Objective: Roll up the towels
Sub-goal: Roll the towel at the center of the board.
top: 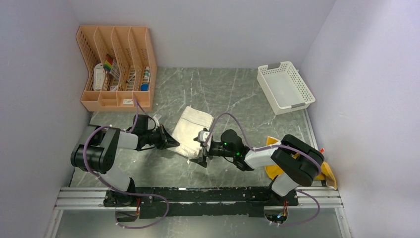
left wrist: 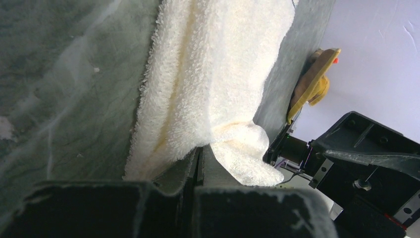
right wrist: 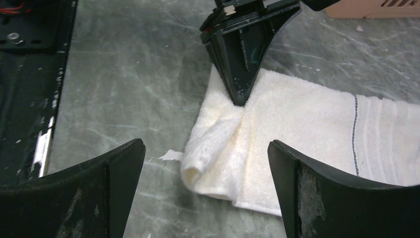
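The cream-white towel (top: 192, 128) lies folded flat on the marble table, with a blue stripe near its far end (right wrist: 354, 134). My left gripper (top: 173, 142) is shut on the towel's left edge, which bunches into a fold at the jaws (left wrist: 200, 154). It shows in the right wrist view (right wrist: 241, 59) pinching that edge. My right gripper (top: 201, 149) is open and empty, its fingers (right wrist: 119, 188) either side of the towel's lifted near corner (right wrist: 213, 158) without touching it. The mustard-yellow towel (top: 327, 172) lies under my right arm, at the right. The brown towel is not clearly visible.
A white mesh basket (top: 286, 87) stands at the back right. An orange file organiser (top: 117, 67) with small items stands at the back left. The metal rail (top: 198, 197) runs along the near edge. Walls close in on the left, back and right.
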Action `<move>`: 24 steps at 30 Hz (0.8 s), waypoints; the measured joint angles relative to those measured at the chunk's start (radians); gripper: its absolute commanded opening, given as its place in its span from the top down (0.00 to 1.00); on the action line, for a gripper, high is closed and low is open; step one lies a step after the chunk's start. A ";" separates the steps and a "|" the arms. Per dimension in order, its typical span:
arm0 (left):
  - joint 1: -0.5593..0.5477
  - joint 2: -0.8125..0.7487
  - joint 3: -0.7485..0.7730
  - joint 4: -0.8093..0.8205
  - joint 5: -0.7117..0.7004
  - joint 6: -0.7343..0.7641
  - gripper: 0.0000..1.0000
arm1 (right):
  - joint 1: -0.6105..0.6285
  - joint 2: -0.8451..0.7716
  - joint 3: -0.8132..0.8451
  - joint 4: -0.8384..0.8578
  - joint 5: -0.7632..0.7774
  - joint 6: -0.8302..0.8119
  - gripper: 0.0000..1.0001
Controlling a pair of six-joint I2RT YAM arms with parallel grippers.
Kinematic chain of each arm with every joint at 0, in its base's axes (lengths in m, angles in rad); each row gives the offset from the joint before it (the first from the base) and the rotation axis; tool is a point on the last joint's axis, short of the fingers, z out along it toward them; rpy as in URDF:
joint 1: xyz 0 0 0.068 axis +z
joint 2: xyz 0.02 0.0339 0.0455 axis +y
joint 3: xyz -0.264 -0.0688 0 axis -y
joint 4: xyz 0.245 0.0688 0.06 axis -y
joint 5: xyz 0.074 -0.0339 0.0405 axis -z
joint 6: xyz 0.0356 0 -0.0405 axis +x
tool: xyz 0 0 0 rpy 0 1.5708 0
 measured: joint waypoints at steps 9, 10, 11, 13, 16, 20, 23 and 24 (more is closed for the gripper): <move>0.000 0.002 0.006 -0.009 0.001 0.001 0.93 | 0.002 0.075 0.213 -0.277 0.026 -0.011 0.17; 0.000 0.002 0.006 -0.009 0.001 0.001 0.93 | 0.002 0.075 0.213 -0.300 0.027 -0.010 0.17; 0.000 0.002 0.006 -0.009 0.001 0.001 0.93 | 0.002 0.075 0.210 -0.322 0.027 -0.008 0.17; 0.000 0.002 0.006 -0.009 0.001 0.001 0.93 | 0.002 0.073 0.195 -0.360 0.030 -0.002 0.17; 0.000 0.002 0.006 -0.008 0.001 0.001 0.93 | 0.003 0.068 0.171 -0.404 0.031 0.005 0.17; 0.000 0.002 0.006 -0.008 0.001 0.003 0.93 | 0.006 0.068 0.166 -0.456 0.042 0.006 0.21; 0.000 0.002 0.006 -0.009 0.001 0.004 0.93 | 0.006 0.070 0.166 -0.475 0.048 0.008 0.23; 0.000 0.002 0.006 -0.009 0.001 0.004 0.93 | 0.006 0.074 0.166 -0.478 0.048 0.008 0.25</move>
